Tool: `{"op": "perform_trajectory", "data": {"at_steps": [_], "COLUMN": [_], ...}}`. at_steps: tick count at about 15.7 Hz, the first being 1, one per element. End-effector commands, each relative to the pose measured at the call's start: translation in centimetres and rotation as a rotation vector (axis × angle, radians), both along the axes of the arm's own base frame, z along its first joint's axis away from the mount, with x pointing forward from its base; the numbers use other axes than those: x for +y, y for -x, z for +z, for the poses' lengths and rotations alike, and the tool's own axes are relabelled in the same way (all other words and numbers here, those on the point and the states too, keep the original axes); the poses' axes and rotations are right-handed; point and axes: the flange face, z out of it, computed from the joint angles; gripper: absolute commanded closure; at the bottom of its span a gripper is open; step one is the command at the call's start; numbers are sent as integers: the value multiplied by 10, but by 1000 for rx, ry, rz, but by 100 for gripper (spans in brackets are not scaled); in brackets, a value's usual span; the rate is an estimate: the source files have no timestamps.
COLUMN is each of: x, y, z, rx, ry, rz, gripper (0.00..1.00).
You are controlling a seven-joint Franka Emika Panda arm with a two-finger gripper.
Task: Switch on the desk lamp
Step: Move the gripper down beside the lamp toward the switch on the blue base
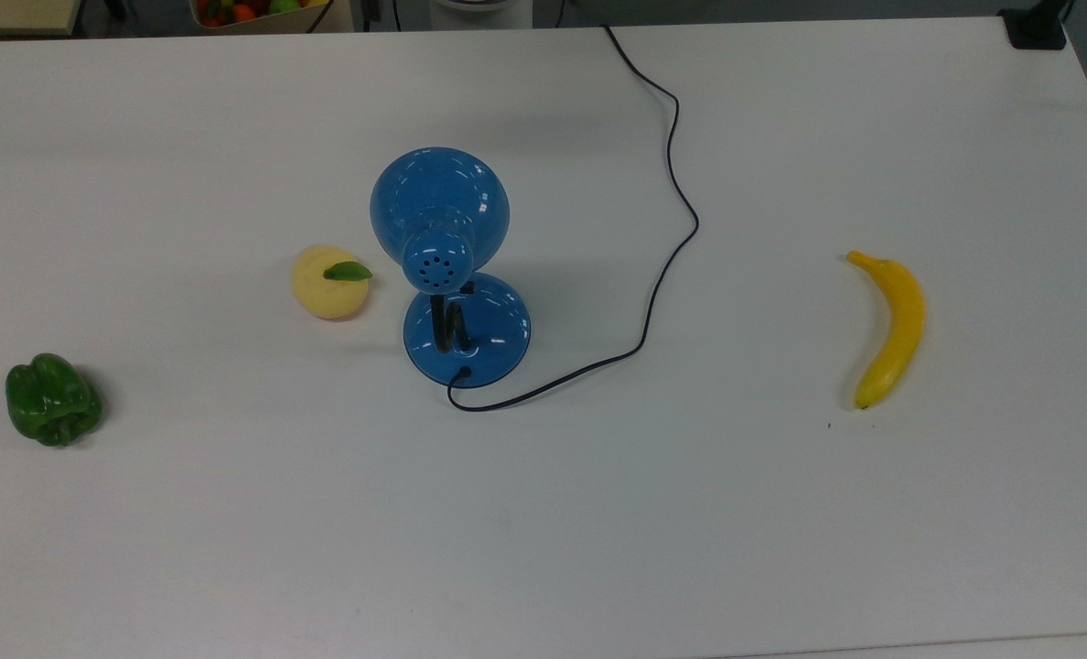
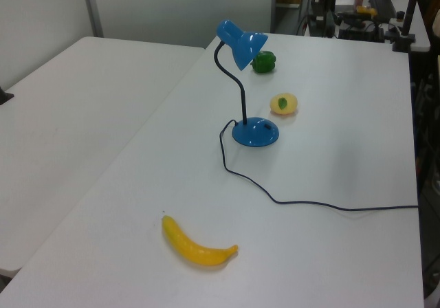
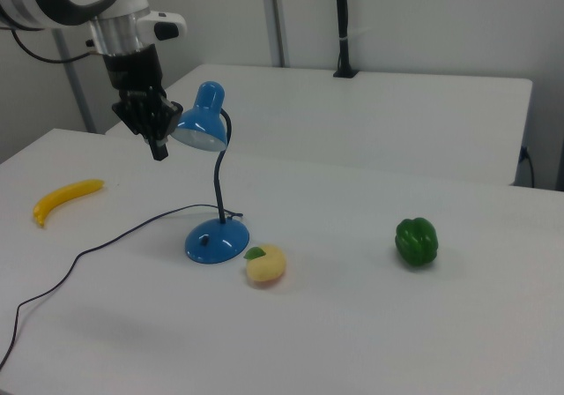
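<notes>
Desk lamp point(image 3: 214, 188) stands upright; gripper point(image 3: 158, 148) well away from its shade, finger state unclear

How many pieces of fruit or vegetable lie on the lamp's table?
3. A green pepper at the top view's left, a yellow fruit with a leaf beside the desk lamp, and a banana at the top view's right.
</notes>
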Motion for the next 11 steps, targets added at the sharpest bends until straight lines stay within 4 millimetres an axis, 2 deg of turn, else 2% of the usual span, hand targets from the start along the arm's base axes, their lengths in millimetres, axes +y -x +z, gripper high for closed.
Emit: {"op": "perform_trajectory", "data": {"at_steps": [1,6,11], "x": [2,2,9], "y": [7,6,9], "z": [-21,-63,-119], "rx": [38,53,63], "ry": [-9,-9,-10], "rz": [26,26,40], "gripper": [100,100,100]}}
